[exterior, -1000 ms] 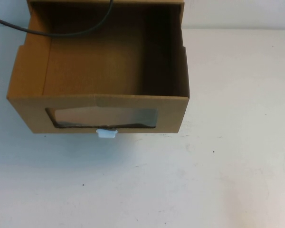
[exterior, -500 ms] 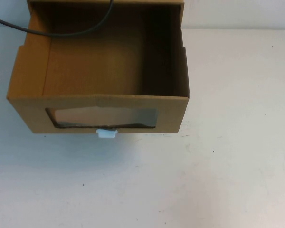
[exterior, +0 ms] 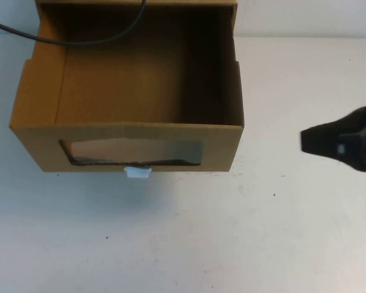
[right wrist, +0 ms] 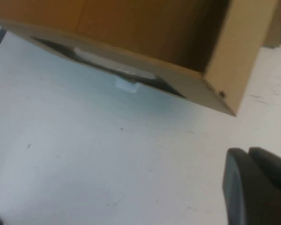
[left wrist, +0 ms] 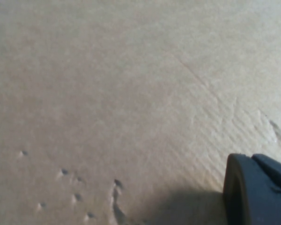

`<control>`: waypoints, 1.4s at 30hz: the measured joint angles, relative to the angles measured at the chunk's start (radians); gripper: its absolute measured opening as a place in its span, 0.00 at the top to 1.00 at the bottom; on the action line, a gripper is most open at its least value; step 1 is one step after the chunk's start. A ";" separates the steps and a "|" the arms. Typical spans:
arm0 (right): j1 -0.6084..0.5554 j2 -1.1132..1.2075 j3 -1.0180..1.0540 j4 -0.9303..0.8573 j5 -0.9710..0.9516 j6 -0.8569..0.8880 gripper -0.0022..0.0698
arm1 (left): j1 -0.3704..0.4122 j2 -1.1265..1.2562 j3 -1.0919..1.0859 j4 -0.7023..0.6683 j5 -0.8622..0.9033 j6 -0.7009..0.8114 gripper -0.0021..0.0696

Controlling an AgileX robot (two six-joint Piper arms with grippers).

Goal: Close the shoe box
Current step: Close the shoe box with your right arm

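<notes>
Box [exterior: 128,104] sits pulled open at 11 o'clock on counter [exterior: 232,238], R gripper [exterior: 311,141] at 3 o'clock w/ jaws together, L gripper [left wrist: 257,192] against cardboard, state unclear; approach step, next push front panel in.

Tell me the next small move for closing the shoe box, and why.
Probably bring the right tool leftward to the shoe box's windowed front panel. The drawer is pulled out, its inside open to view, and that tool is beside it, not touching. The left tool is against cardboard, out of the high view.
</notes>
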 joint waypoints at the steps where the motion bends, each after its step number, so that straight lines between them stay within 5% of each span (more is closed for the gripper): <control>1: 0.057 0.021 -0.021 -0.027 -0.014 0.024 0.99 | 0.000 0.001 0.000 -0.001 0.000 -0.002 0.98; 8: 0.466 0.163 -0.107 -0.382 -0.176 0.296 0.99 | 0.000 0.002 0.000 -0.003 0.000 -0.006 0.98; 14: 0.653 0.288 -0.147 -0.636 -0.327 0.476 0.99 | 0.000 0.002 0.000 -0.005 0.000 -0.007 0.98; 33: 0.659 0.600 -0.443 -0.772 -0.376 0.511 0.99 | 0.000 0.002 0.000 -0.005 0.000 -0.007 0.98; 42: 0.572 0.634 -0.503 -0.775 -0.370 0.511 0.99 | 0.000 0.002 0.000 -0.005 -0.002 -0.007 0.98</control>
